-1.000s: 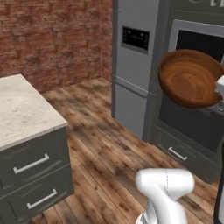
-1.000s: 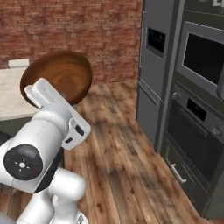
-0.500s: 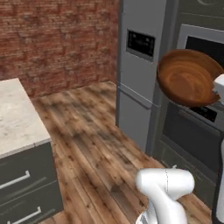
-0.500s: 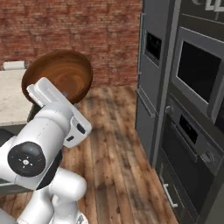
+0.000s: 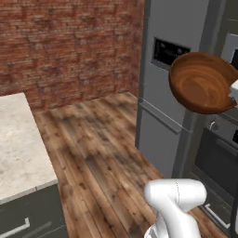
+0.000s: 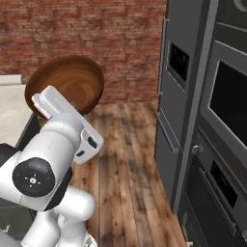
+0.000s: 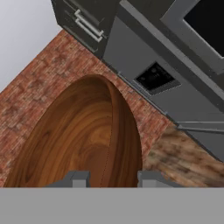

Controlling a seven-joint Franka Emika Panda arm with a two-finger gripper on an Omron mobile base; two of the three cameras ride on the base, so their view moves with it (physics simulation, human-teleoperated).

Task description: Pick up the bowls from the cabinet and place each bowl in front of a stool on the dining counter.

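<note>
The robot's gripper (image 7: 109, 178) holds the brown wooden bowl (image 5: 203, 82) up in the air. In the hand view, the two finger tips (image 7: 75, 178) sit close together with the bowl's rim between them, one inside the bowl and one outside, so the claw is pinched on the bowl. The bowl is tipped on its side, so you can look right into its shiny inside with its wood rings.

In the left base view, the bowl hangs high in front of the tall grey fridge (image 5: 176, 93), which has a small dark panel on its door. A dark oven (image 5: 218, 162) stands just right of the fridge. In the right base view, the bowl sits above the white arm (image 6: 53, 159), with the red brick wall (image 6: 96, 43) behind it.

The dining counter (image 5: 18, 144) with its pale speckled stone top is off to the left, well apart from the bowl. It has a dark grey base with a silver handle low down. The wooden plank floor (image 5: 102, 153) lies between the counter and the fridge.
</note>
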